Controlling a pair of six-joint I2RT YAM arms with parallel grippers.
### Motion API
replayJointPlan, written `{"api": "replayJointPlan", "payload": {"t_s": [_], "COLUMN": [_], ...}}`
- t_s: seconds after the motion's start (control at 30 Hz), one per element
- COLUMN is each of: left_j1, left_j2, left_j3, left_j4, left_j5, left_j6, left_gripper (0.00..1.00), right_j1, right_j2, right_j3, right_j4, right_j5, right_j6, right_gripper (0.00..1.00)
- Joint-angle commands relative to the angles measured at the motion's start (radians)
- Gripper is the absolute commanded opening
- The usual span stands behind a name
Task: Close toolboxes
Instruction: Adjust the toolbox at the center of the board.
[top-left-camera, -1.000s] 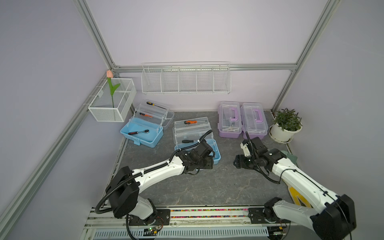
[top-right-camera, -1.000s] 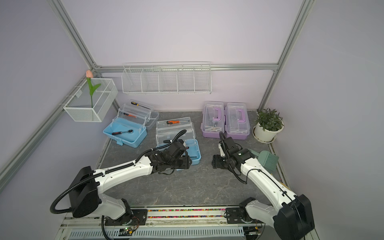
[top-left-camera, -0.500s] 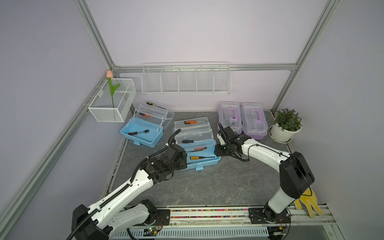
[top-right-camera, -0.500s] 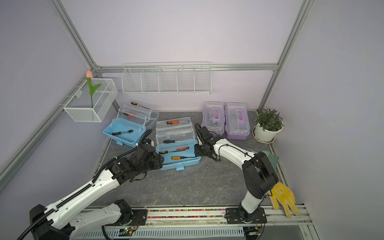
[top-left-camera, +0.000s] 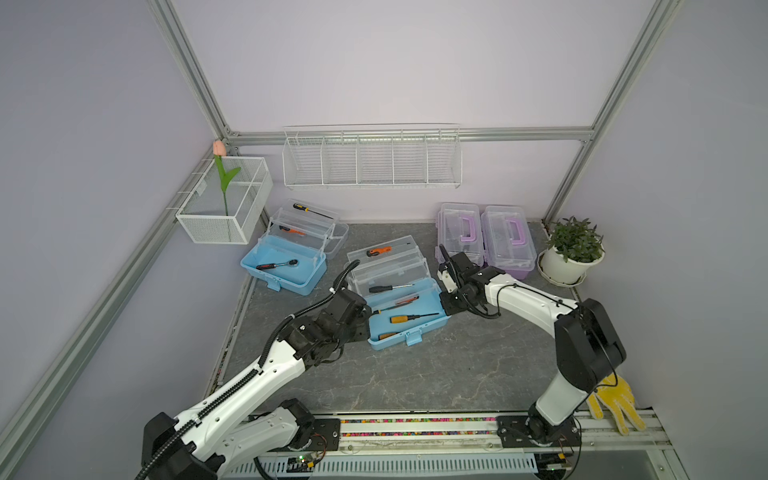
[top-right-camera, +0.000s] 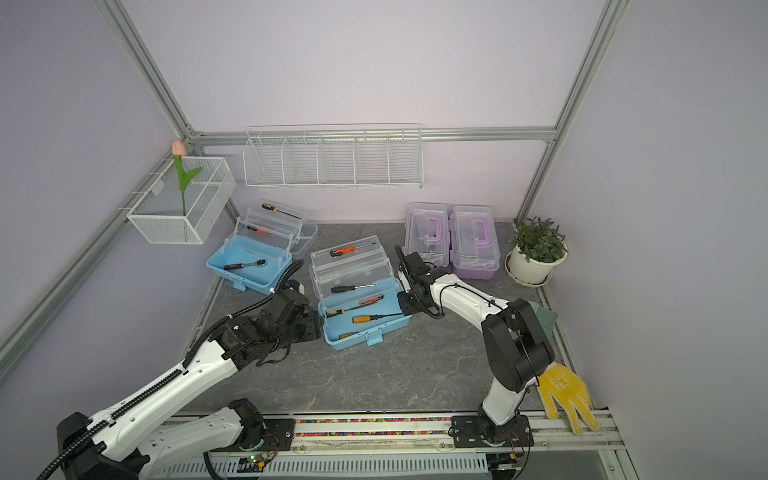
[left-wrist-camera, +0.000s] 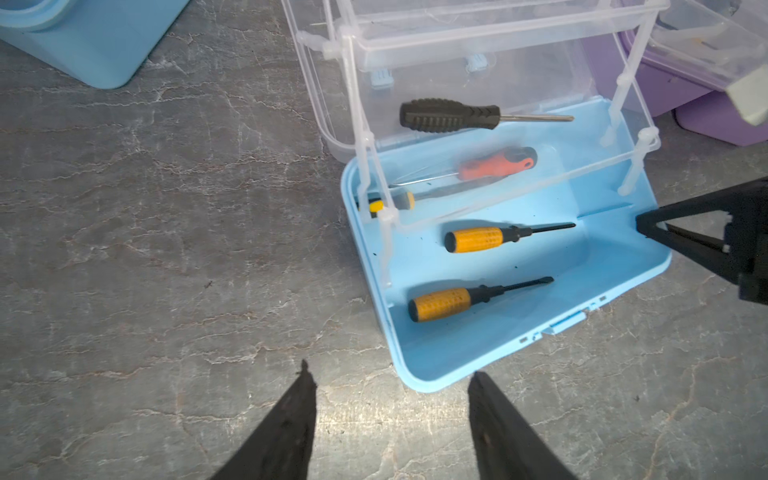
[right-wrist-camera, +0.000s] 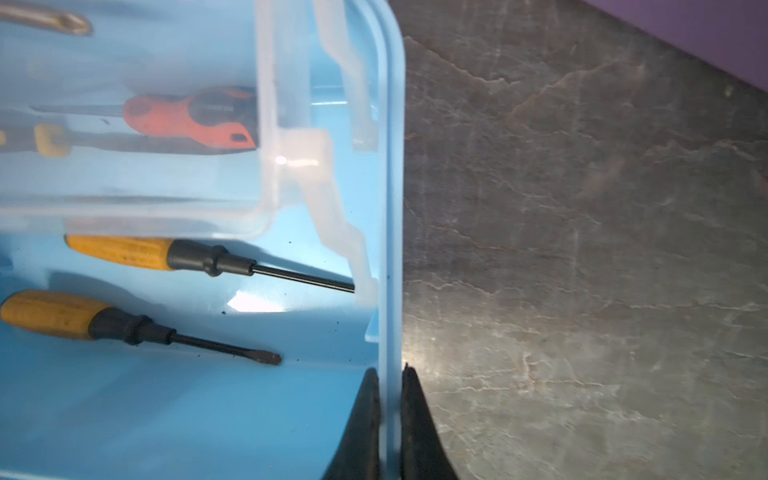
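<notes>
The near light blue toolbox (top-left-camera: 409, 320) (top-right-camera: 365, 326) stands open mid-table, its clear trays (top-left-camera: 386, 266) swung back and yellow-handled screwdrivers (left-wrist-camera: 478, 239) in the base. My right gripper (right-wrist-camera: 390, 370) (top-left-camera: 445, 301) is shut on this toolbox's right side wall (right-wrist-camera: 390, 208), one finger inside and one outside. My left gripper (left-wrist-camera: 390, 370) (top-right-camera: 318, 328) is open and well above the tabletop at the box's front left corner (left-wrist-camera: 424, 380), holding nothing. A second light blue toolbox (top-left-camera: 286, 266) lies open at the back left. Two purple toolboxes (top-left-camera: 459, 232) (top-left-camera: 508, 239) stand shut at the back right.
A potted plant (top-left-camera: 571, 249) stands beside the purple boxes. A wire basket with a tulip (top-left-camera: 224, 203) hangs on the left wall and a wire shelf (top-left-camera: 372, 160) on the back wall. A yellow glove (top-left-camera: 615, 405) lies on the front rail at the right.
My right gripper has moved left to the near blue toolbox and shut on its right wall. My left gripper drew back off the box and now sits open at its front left corner.
</notes>
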Motion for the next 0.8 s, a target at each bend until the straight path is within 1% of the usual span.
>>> {"api": "replayJointPlan", "payload": {"t_s": [0.0, 0.03, 0.1, 0.13, 0.17, 0.2, 0.23, 0.27, 0.3, 0.4, 0.47, 0.53, 0.63, 0.77], "left_j1": [0.005, 0.005, 0.006, 0.005, 0.007, 0.006, 0.008, 0.009, 0.010, 0.014, 0.016, 0.018, 0.017, 0.019], "left_j2": [0.004, 0.005, 0.008, 0.011, 0.012, 0.012, 0.012, 0.012, 0.013, 0.022, 0.032, 0.045, 0.045, 0.022], "left_j3": [0.049, 0.053, 0.056, 0.057, 0.058, 0.060, 0.060, 0.059, 0.057, 0.048, 0.043, 0.037, 0.030, 0.005], "left_j4": [-0.023, -0.022, -0.018, -0.016, -0.016, -0.014, -0.012, -0.007, 0.000, 0.031, 0.049, 0.065, 0.076, 0.088], "left_j5": [-0.025, -0.026, -0.026, -0.025, -0.024, -0.025, -0.025, -0.026, -0.025, -0.010, 0.003, 0.015, 0.032, 0.040], "left_j6": [0.017, 0.020, 0.026, 0.030, 0.035, 0.039, 0.045, 0.046, 0.050, 0.058, 0.066, 0.071, 0.076, 0.078], "left_gripper": [0.62, 0.62, 0.63, 0.63, 0.63, 0.63, 0.64, 0.64, 0.64, 0.64, 0.64, 0.65, 0.65, 0.65], "right_j1": [-0.106, -0.136, -0.165, -0.169, -0.169, -0.165, -0.154, -0.137, -0.116, -0.038, -0.003, 0.003, 0.017, 0.039], "right_j2": [-0.044, -0.061, -0.100, -0.114, -0.121, -0.127, -0.139, -0.156, -0.177, -0.250, -0.296, -0.315, -0.280, -0.204], "right_j3": [-0.037, -0.037, -0.041, -0.029, -0.007, 0.018, 0.032, 0.034, 0.029, -0.017, -0.075, -0.140, -0.160, -0.155], "right_j4": [-0.077, -0.062, -0.027, -0.037, -0.069, -0.122, -0.171, -0.202, -0.235, -0.269, -0.218, -0.137, -0.105, -0.081], "right_j5": [0.047, 0.033, 0.035, 0.057, 0.085, 0.111, 0.127, 0.150, 0.176, 0.210, 0.162, 0.115, 0.098, 0.077], "right_j6": [-0.161, -0.166, -0.151, -0.136, -0.117, -0.078, -0.039, -0.001, 0.051, 0.240, 0.371, 0.496, 0.581, 0.620], "right_gripper": [0.08, 0.09, 0.15, 0.20, 0.32, 0.49, 0.64, 0.73, 0.78, 0.80, 0.82, 0.81, 0.79, 0.77]}}
